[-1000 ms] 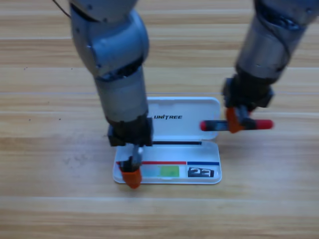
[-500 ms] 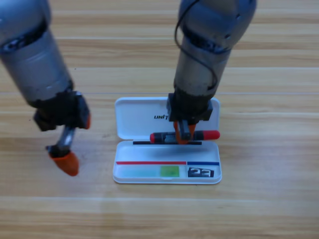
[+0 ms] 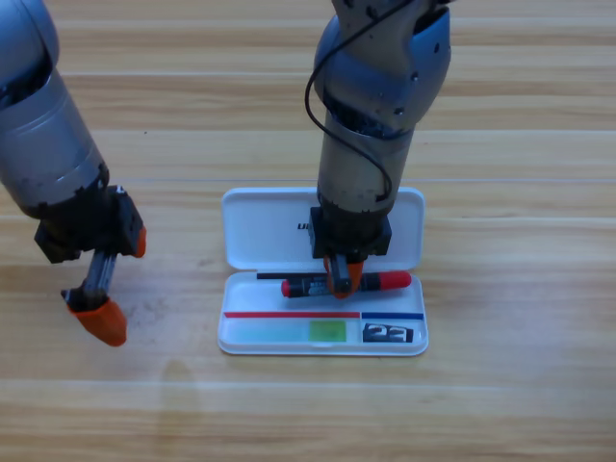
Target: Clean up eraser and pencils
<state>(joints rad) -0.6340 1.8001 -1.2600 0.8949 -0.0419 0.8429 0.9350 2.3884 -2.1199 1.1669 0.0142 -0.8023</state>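
My right gripper [image 3: 344, 277] points down over the open white case [image 3: 252, 229] and is shut on the black pencil with red ends [image 3: 390, 281]. The pencil lies level across the case's hinge line, just above the tray. In the tray lies the pale pencil with the green end [image 3: 325, 331]. Right of it in the same tray sits the dark eraser [image 3: 388, 334] with white markings. My left gripper [image 3: 96, 316] hangs over bare table well left of the case, with nothing seen in it.
The case's lid lies flat behind its tray, in the middle of the wooden table [image 3: 520, 385]. The right arm's grey body rises above the lid and hides part of it.
The right gripper has carried the black pencil with red ends from right of the case to over the hinge and lower. The left gripper has drawn away from the tray to the left.
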